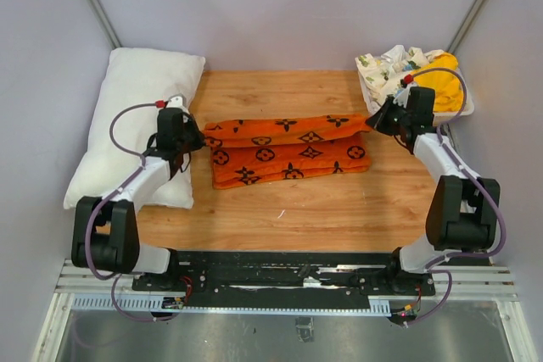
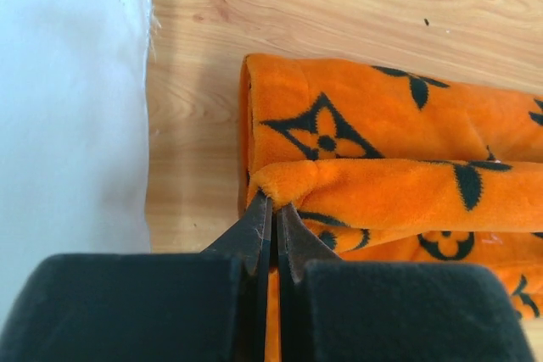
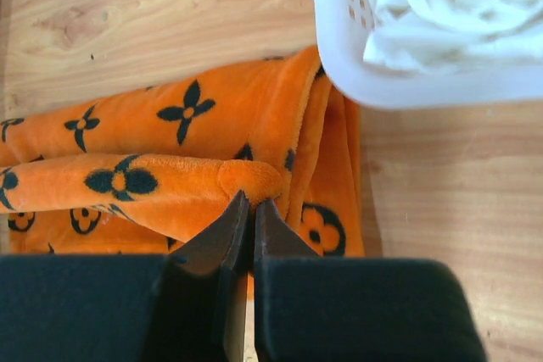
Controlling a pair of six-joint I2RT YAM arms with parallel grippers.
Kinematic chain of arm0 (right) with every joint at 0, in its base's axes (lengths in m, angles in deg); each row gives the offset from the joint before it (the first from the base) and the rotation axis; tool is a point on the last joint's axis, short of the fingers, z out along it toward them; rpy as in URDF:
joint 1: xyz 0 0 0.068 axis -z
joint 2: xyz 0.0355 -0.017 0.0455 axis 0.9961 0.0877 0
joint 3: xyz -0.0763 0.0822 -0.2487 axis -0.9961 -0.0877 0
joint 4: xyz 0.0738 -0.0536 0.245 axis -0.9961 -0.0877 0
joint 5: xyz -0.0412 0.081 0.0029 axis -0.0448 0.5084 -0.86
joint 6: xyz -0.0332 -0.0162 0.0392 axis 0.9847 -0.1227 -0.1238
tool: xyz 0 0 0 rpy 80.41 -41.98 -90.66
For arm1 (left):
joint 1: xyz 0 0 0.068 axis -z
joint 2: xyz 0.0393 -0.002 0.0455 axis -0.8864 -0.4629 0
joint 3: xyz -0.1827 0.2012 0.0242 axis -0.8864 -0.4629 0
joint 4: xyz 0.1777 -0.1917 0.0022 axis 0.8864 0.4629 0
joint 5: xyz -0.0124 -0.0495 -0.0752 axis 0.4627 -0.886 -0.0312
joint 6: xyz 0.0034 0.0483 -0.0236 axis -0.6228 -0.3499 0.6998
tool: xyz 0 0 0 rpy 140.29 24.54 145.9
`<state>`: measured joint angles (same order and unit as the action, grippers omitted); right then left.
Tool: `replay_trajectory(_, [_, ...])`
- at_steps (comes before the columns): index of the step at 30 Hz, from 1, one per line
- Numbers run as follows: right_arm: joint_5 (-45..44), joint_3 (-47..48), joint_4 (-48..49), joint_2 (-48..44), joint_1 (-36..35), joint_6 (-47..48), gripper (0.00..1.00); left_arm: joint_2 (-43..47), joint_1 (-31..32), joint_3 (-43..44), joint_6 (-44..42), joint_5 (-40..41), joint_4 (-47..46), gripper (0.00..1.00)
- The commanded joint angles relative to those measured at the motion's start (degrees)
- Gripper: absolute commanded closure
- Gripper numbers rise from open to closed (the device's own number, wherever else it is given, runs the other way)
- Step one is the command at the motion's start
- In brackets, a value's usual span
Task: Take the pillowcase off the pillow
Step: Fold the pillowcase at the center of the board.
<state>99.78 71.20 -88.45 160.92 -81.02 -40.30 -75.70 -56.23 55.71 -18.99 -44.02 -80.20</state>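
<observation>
The orange pillowcase (image 1: 288, 152) with black flower motifs lies folded flat on the wooden table, off the pillow. The plump white pillow (image 1: 136, 116) lies bare along the table's left side, beside the left arm. My left gripper (image 1: 200, 142) is shut on the left end of the pillowcase's top fold (image 2: 382, 184), its tips (image 2: 273, 205) pinching the fabric. My right gripper (image 1: 373, 118) is shut on the right end of the same fold (image 3: 170, 180), with orange fabric between its tips (image 3: 251, 203). The pillow's edge (image 2: 68, 99) shows left of the left gripper.
A white basket (image 3: 407, 91) stands at the back right, close to the right gripper. It holds a yellow cloth (image 1: 441, 82) and a white floral-print cloth (image 1: 386, 69). Bare wood (image 1: 297, 205) lies in front of the pillowcase. Grey walls enclose the table.
</observation>
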Motion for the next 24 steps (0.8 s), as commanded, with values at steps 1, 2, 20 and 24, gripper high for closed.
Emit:
replay_trajectory(1, [-2.41, -5.95, 4.69, -5.92, 1.33, -2.04, 0.99, 6.19, 0.32, -4.81, 2.42, -0.6, -5.93, 1.0])
replay_trajectory(2, [-2.76, -6.94, 4.81, -6.44, 1.37, -2.23, 0.99, 6.91, 0.52, -5.69, 2.65, -0.91, -6.31, 1.0])
replay_trajectory(20, [1.76, -20.26, 13.42, -3.45, 5.72, -13.69, 0.99, 7.96, 3.12, -17.37, 8.55, -2.99, -10.21, 1.0])
replay_trajectory(24, [1.48, -24.8, 17.67, -3.2, 6.01, -17.59, 0.87, 6.17, 3.11, -17.87, 9.54, -2.95, -10.23, 1.0])
